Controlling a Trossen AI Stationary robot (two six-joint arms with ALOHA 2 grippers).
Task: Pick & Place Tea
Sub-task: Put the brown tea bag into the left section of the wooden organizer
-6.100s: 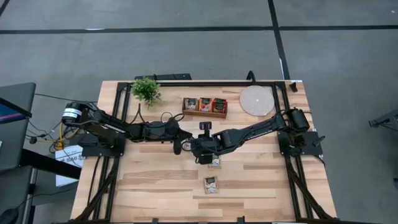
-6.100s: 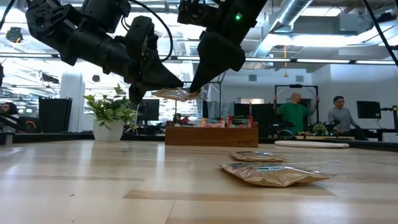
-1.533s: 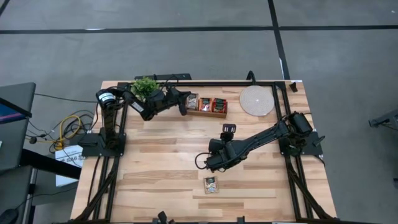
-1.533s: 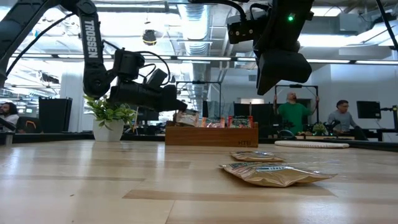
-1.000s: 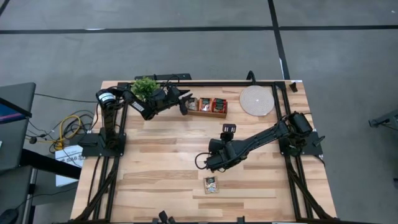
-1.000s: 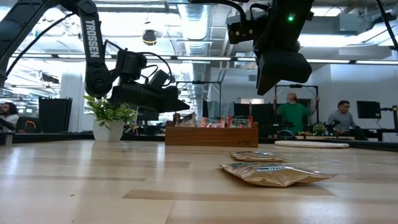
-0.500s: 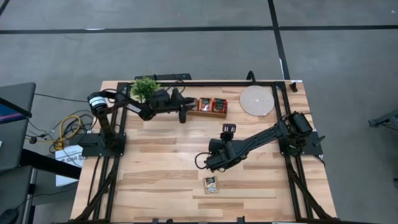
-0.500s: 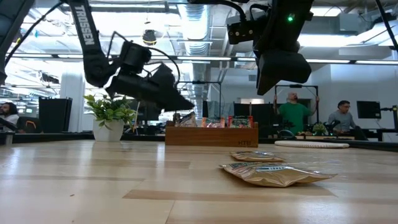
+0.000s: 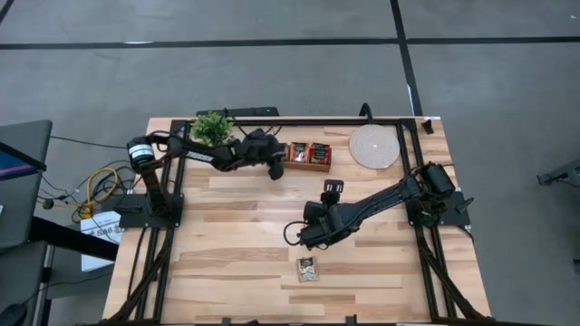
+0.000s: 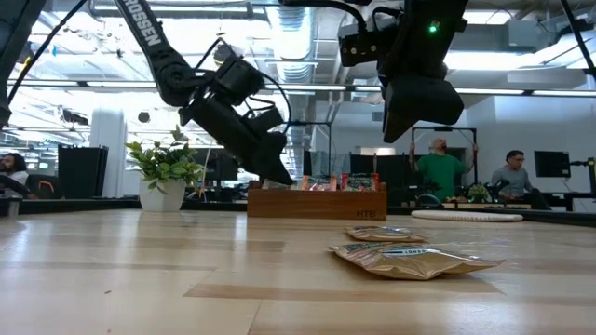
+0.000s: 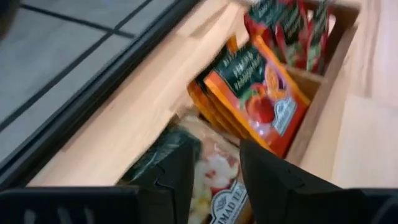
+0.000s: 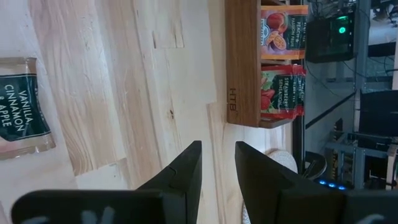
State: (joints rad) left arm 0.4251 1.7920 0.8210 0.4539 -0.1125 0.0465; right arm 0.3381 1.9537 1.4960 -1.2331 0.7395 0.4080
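The brown wooden tray [image 9: 299,167] stands at the table's far side and holds red-orange tea sachets [image 11: 261,99]. My left gripper [image 9: 275,168] slants down at the tray's left end. It is open, and a pale sachet [image 11: 214,183] lying in the left compartment shows between its fingers. I cannot tell whether they touch it. My right gripper [image 9: 304,237] hovers open and empty above the table's middle. Two more sachets [image 10: 386,234] [image 10: 414,261] lie flat on the table there. In the high view one of them [image 9: 308,268] shows; the arm hides the other.
A potted plant [image 9: 213,129] stands just left of the tray, and a round pale disc [image 9: 374,145] lies to its right. Black frame rails run along the table's left, right and far edges. People stand in the room beyond the far edge [image 10: 442,167].
My left gripper has swung toward the table's far edge and has tipped from nearly level to a downward slant at the tray's left end. The pale sachet it carried now lies in the left compartment.
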